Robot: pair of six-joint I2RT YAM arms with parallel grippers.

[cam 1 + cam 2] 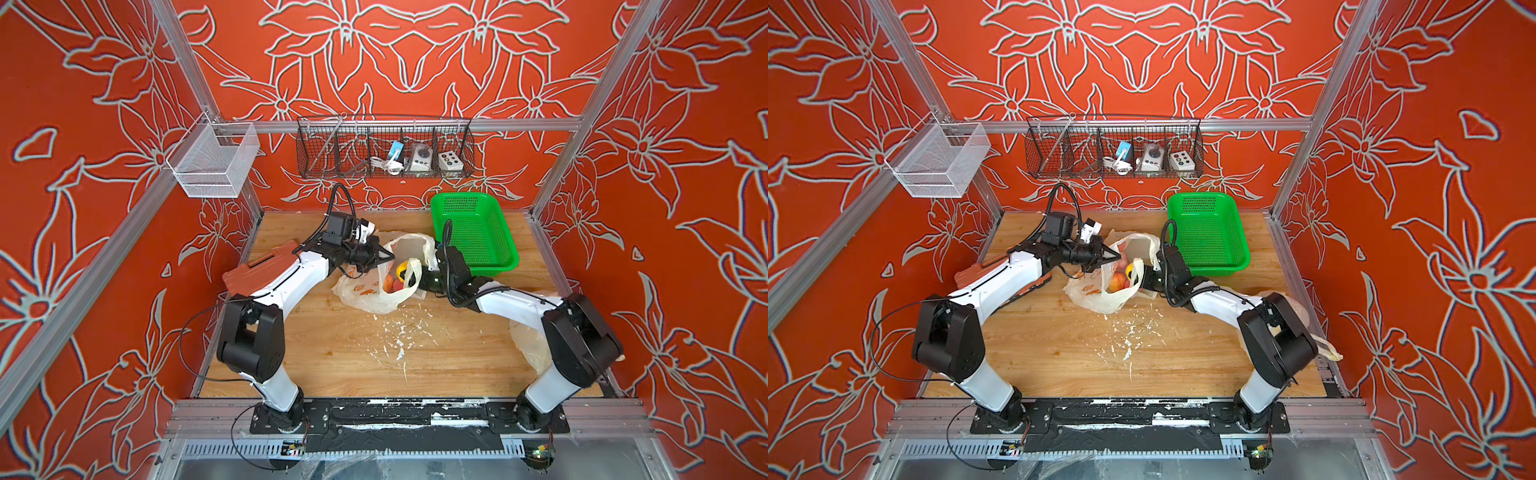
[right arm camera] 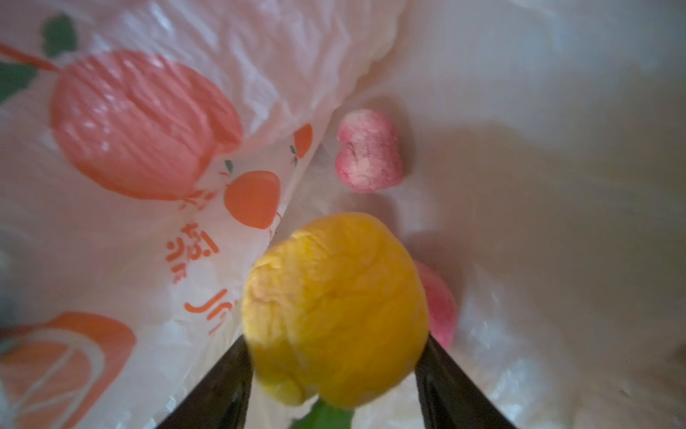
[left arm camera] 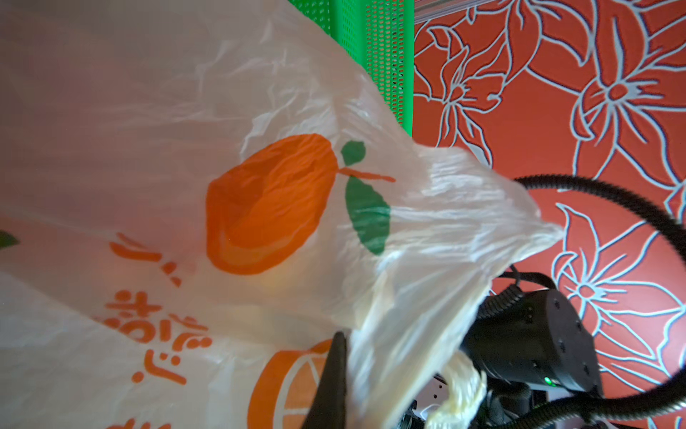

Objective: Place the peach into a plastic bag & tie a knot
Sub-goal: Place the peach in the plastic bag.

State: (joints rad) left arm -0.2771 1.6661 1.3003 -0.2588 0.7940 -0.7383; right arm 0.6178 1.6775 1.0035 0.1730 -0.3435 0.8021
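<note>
Bagging: yellow peach at plastic bag mouth.
Left gripper is pinching bag rim; right gripper is straddling peach, hold indeterminable.

In both top views the scene is lit brightly and evenly from above, and only soft shadows are cast on the bench. The wall pattern is stretched and colour-fringed toward the edges. In the left wrist view the plastic bag is backlit and glows, with its orange print rendered sharply. The right wrist view is dim, and the yellow fruit is blurred.
</note>
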